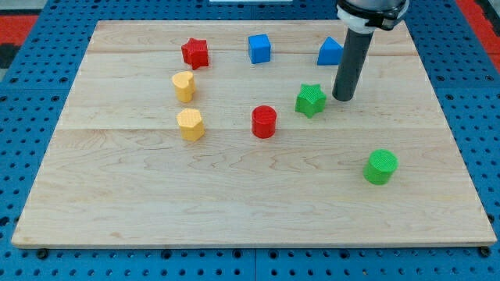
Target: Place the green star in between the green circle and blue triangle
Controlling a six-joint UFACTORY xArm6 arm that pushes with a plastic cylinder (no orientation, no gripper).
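1. Pincer: none fitted; arm ended in a dark rod, nothing held. My tip (343,98) rested on the board just to the view's right of the green star (310,100), a thin gap showing between them.
2. Green star sat right of the board's centre, below-left of the blue triangle (330,52), up-left of the green circle (380,166).
3. Blue triangle was near the top edge, partly hidden behind the rod.
4. Green circle sat well apart from the other blocks, nearer the bottom edge of the wooden board (234,211) than the right edge.
5. Open wood lay between green circle and blue triangle; only the rod stood there.
6. Red cylinder (264,122) sat left of the star, near.
7. Blue cube (259,48) and red star (194,53) sat along the top.
8. Two yellow blocks at left: upper yellow block (183,86), lower yellow block (190,124); exact shapes unclear.
9. Bottom strip of board was bare wood across its width.
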